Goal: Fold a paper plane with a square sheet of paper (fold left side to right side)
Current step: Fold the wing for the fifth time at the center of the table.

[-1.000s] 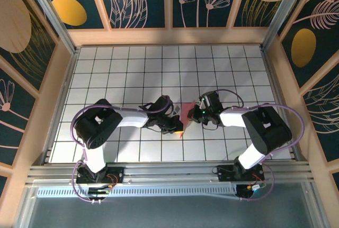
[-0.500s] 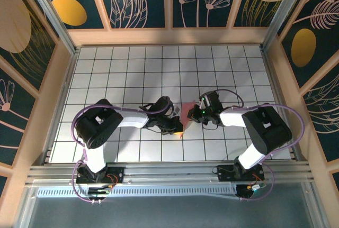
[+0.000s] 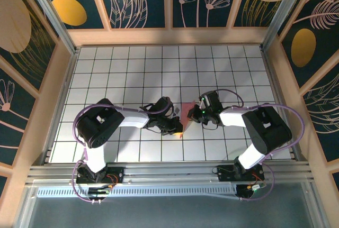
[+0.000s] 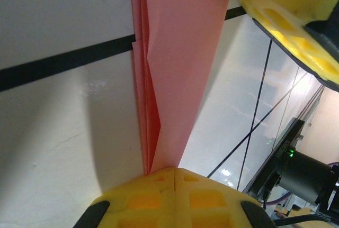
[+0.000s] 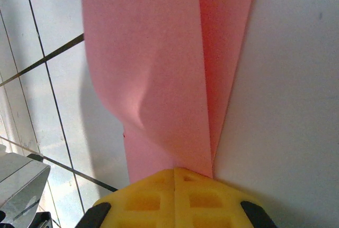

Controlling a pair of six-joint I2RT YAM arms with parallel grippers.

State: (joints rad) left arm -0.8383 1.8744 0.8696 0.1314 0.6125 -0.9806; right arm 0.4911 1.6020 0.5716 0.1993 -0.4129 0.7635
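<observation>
Both grippers are pressed shut on the same thing: the left gripper (image 3: 178,127) and the right gripper (image 3: 192,114) each pinch the one piece of pink paper (image 3: 185,117), which is the thing to steer by from where I stand. By my count there is a single paper, two arms, two grippers, and four yellow fingers in all. The paper is folded into a narrow, layered strip and hangs between the two grippers, over the white tiled table (image 3: 132,69) that lies under it, nearer the table's front edge than its back. In the left wrist view the left gripper (image 4: 172,172) has its fingers closed together on the paper's lower end, and the paper (image 4: 175,53) rises away from them with several creased layers showing along its left edge. One yellow finger of the right gripper (image 4: 286,21) sits on the paper's far right corner. In the right wrist view the right gripper (image 5: 175,174) clamps the paper (image 5: 153,53) in the same way, with a second, darker layer lying along the paper's right side. The left arm (image 3: 98,127) stands left of the paper, bent at the elbow, its forearm reaching low toward it. The right arm (image 3: 265,125) mirrors that pose on the paper's right.
</observation>
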